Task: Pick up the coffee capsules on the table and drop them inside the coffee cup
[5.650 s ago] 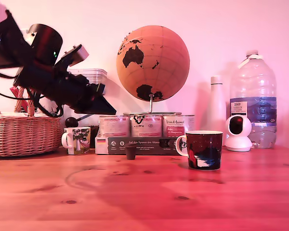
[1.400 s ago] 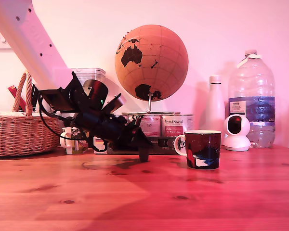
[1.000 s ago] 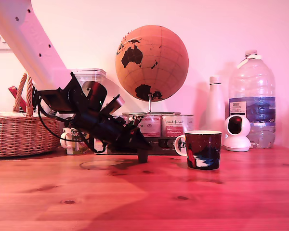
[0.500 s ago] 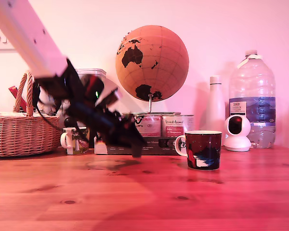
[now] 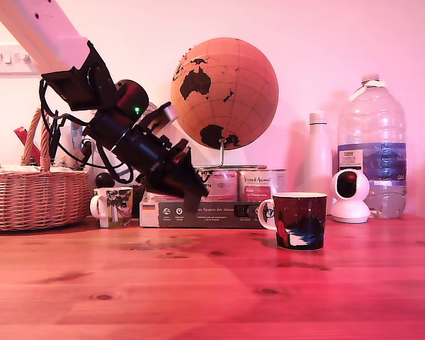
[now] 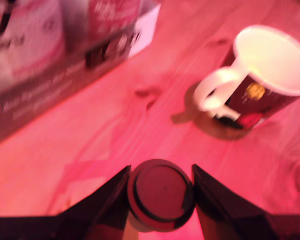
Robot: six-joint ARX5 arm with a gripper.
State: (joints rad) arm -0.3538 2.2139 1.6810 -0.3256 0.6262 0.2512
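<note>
Capsule point(image 6: 161, 194) in pincer point(image 6: 160, 196) (airborne)

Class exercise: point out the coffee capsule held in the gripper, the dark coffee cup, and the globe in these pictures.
coffee capsule point(image 6: 161, 192): wrist view, on its round flat face between the gripper fingers.
coffee cup point(image 5: 302, 221): exterior view, middle of its dark printed wall.
globe point(image 5: 225, 93): exterior view, centre of the sphere.

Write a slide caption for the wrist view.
Gripper holding a dark brown capsule above the wooden table, near the dark mug.
</note>
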